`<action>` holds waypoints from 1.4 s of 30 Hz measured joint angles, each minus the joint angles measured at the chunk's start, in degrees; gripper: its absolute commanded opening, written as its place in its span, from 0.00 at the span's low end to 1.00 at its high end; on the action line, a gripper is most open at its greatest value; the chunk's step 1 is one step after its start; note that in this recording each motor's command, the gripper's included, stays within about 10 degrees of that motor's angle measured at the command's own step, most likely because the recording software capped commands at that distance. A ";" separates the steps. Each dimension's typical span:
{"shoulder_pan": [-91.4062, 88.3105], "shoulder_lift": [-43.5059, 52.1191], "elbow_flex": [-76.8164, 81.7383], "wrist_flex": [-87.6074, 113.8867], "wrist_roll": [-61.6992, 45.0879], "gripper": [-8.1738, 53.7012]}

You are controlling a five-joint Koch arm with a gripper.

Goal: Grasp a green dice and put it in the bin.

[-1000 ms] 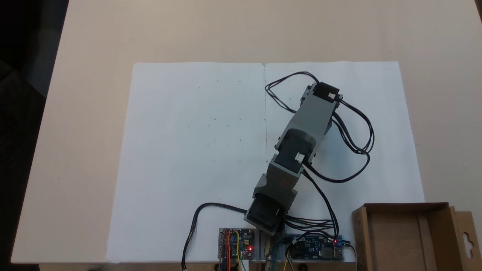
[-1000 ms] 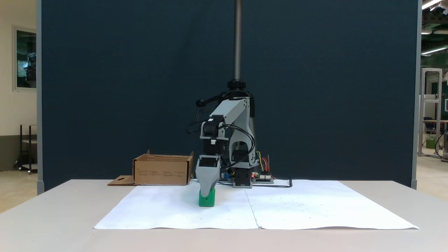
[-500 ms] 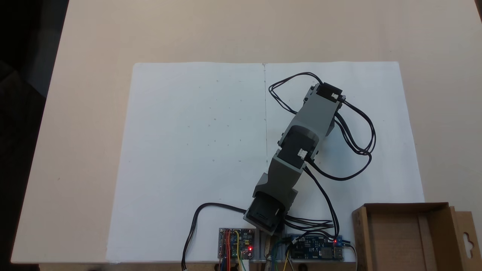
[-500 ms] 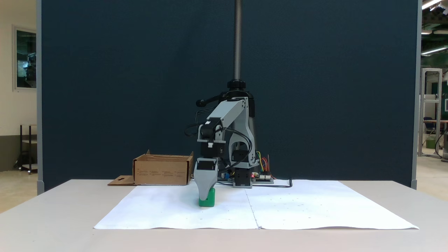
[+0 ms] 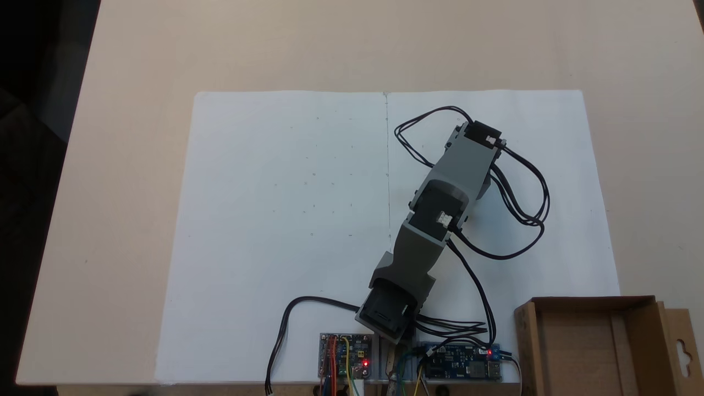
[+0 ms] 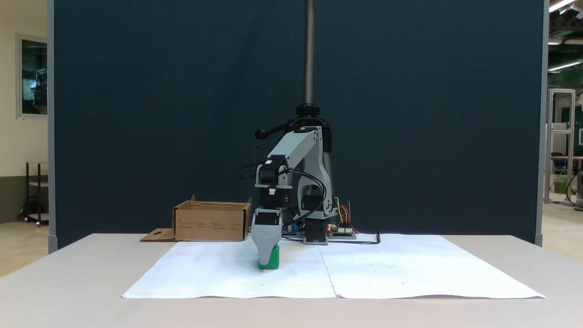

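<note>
Tool point(image 6: 265, 260) meets green dice point(image 6: 272, 259) on white paper point(image 6: 387, 269) before blue partition point(image 6: 182, 91).

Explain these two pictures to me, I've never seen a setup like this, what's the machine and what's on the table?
It is a small grey hobby robot arm bolted at one table edge. One fixed view looks down from above; the other looks across the table from the front. White paper covers the table. Circuit boards with wires sit by the arm's base. A brown cardboard bin stands beside it. In the front view, the gripper reaches down over a green dice resting on the paper. Whether it grips the dice cannot be told; from above, the arm hides both.
</note>
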 measured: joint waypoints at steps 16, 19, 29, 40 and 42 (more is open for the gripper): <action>0.62 -0.97 -0.88 -0.18 -0.79 0.52; 0.88 -1.32 -0.97 -0.70 -0.79 0.52; 0.79 -1.76 -1.05 -2.72 -0.79 0.67; 0.35 -1.76 -1.05 -3.16 -0.79 0.68; 0.00 -1.76 -1.05 -3.16 -0.79 0.68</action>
